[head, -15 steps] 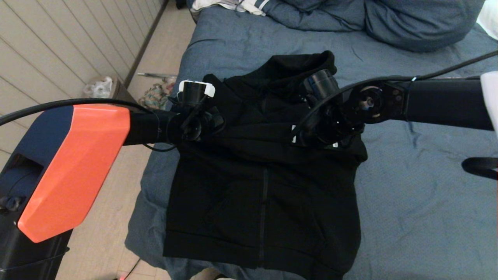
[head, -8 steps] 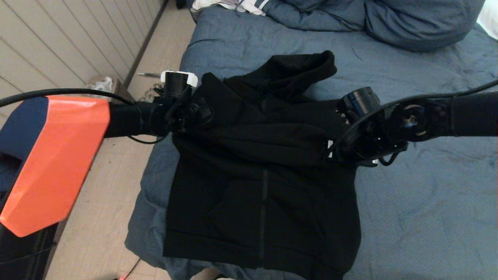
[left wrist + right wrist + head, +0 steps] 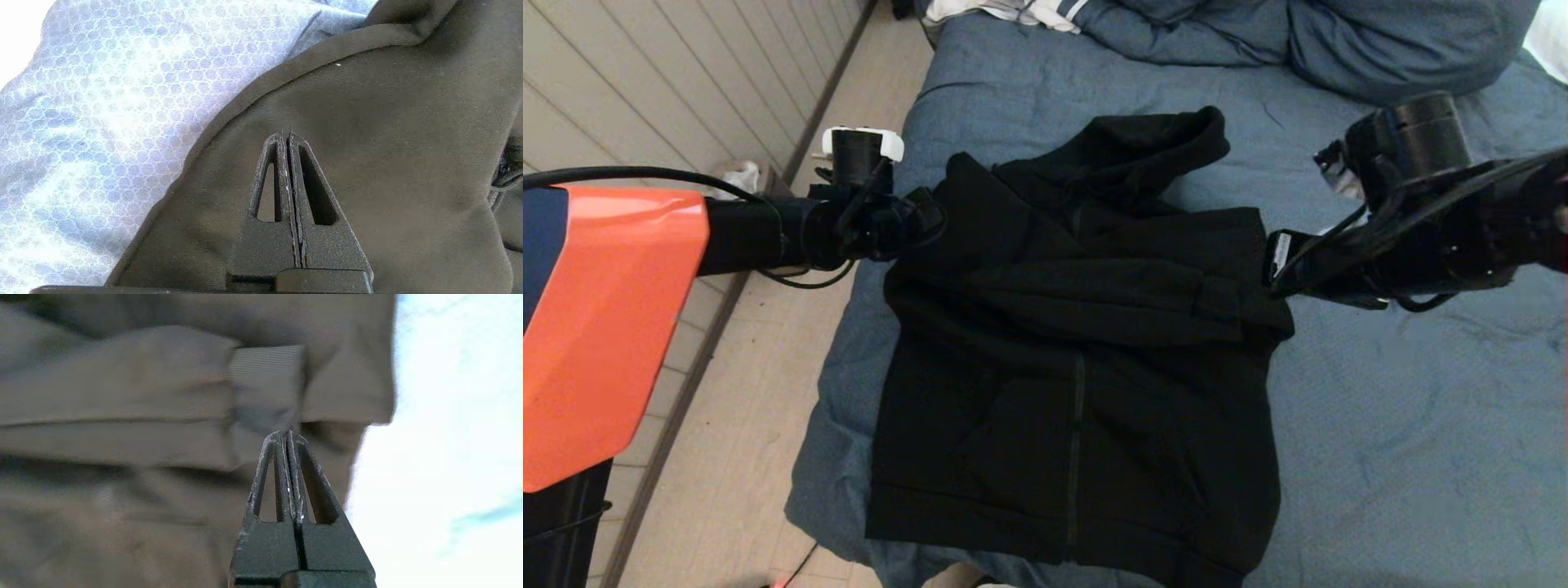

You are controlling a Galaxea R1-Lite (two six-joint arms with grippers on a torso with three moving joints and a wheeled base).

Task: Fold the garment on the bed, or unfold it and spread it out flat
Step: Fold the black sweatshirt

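Two closed, empty jaws flank the thick black hooded sweatshirt (image 3: 1078,351), sleeves folded across, ribbed cuff showing, on wrinkled blue bed (image 3: 1405,425): left gripper (image 3: 288,139), right gripper (image 3: 286,437).

Orange-shelled left arm (image 3: 600,327), black cables
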